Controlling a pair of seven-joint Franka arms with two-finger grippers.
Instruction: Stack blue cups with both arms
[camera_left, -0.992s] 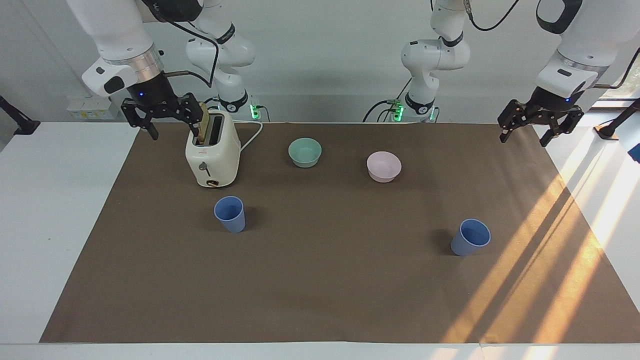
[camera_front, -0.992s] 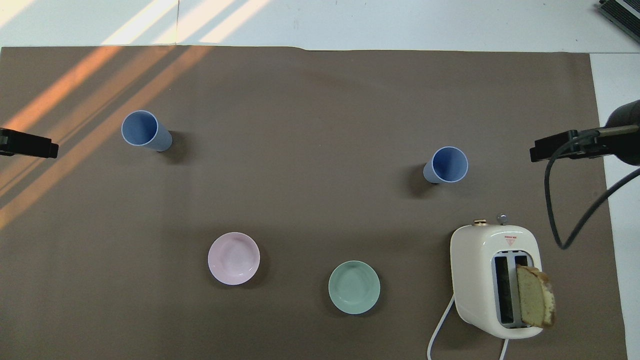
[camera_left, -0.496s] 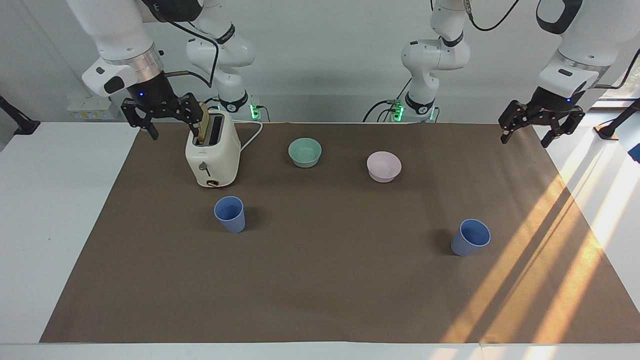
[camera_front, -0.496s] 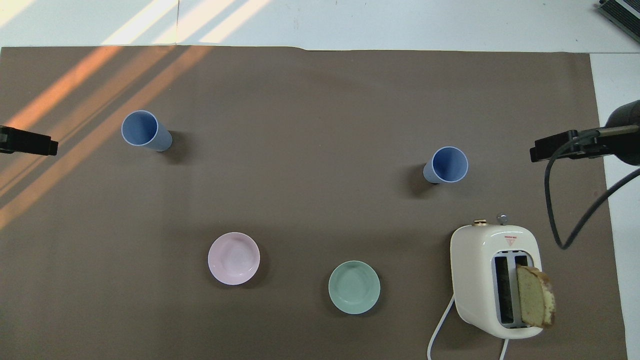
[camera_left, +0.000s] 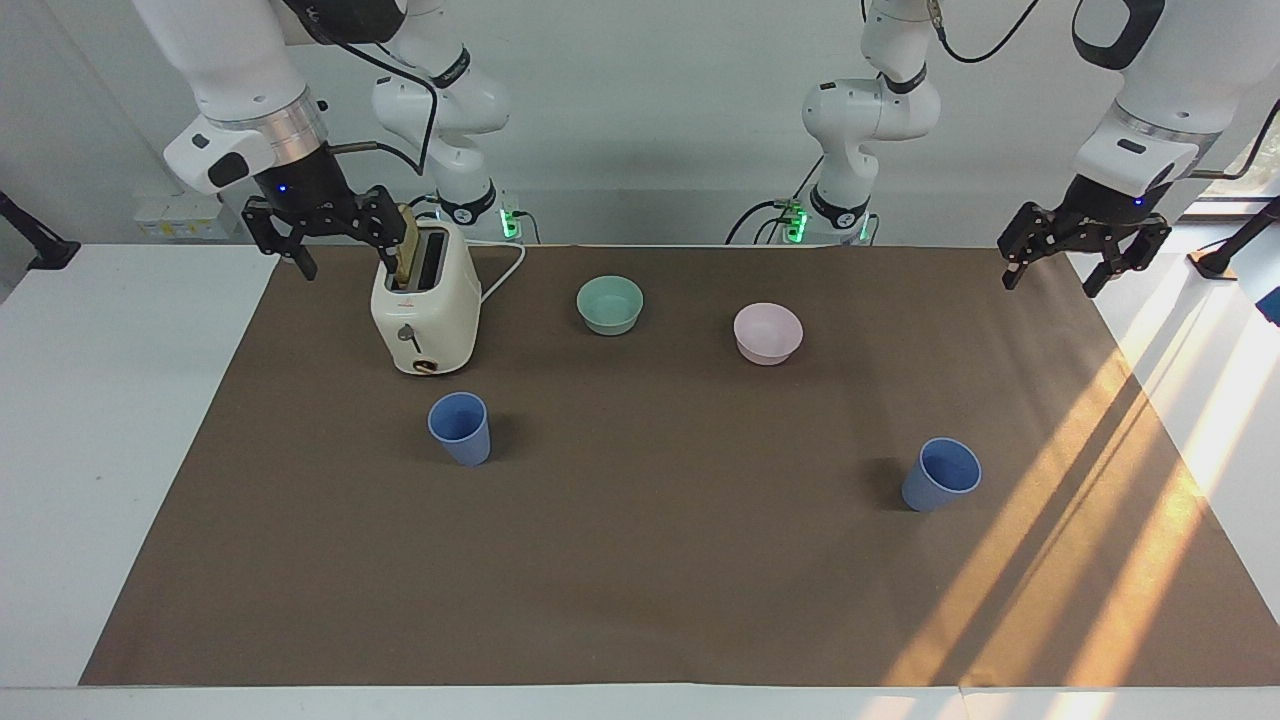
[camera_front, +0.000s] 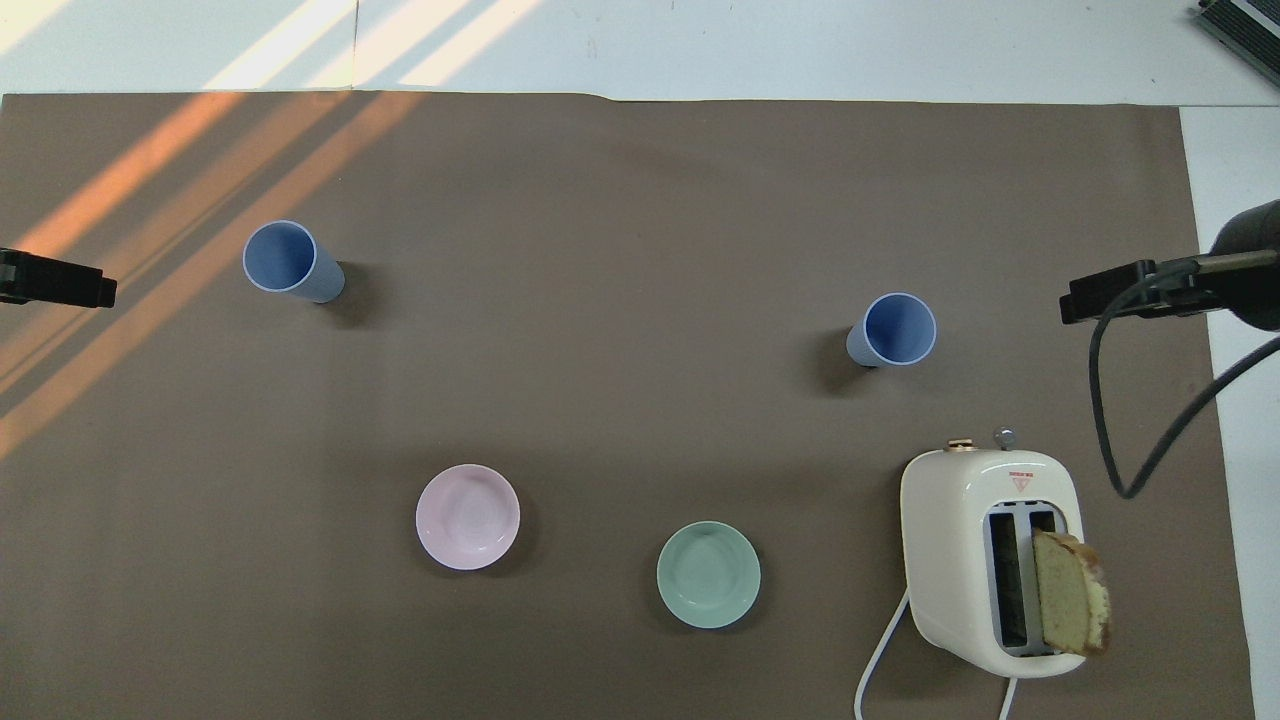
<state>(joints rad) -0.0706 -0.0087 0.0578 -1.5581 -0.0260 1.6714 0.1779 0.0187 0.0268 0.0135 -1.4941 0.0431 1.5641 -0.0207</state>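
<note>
Right gripper (camera_left: 336, 240) hangs with fingers spread and empty over the mat corner beside the toaster (camera_left: 425, 305). Left gripper (camera_left: 1083, 252) hangs likewise agape and empty over the mat edge at its own end.

Step in hand, as judged: nothing grasped yet; the approach comes first. Each arm must descend onto its nearer blue cup. One blue cup (camera_left: 460, 428) stands upright just in front of the toaster, the other blue cup (camera_left: 941, 474) well apart toward the left arm's end.

Green bowl (camera_left: 610, 304) and pink bowl (camera_left: 767, 332) sit nearer the robots, off both paths. The toaster with its bread slice (camera_front: 1070, 592) crowds the right arm's descent.
</note>
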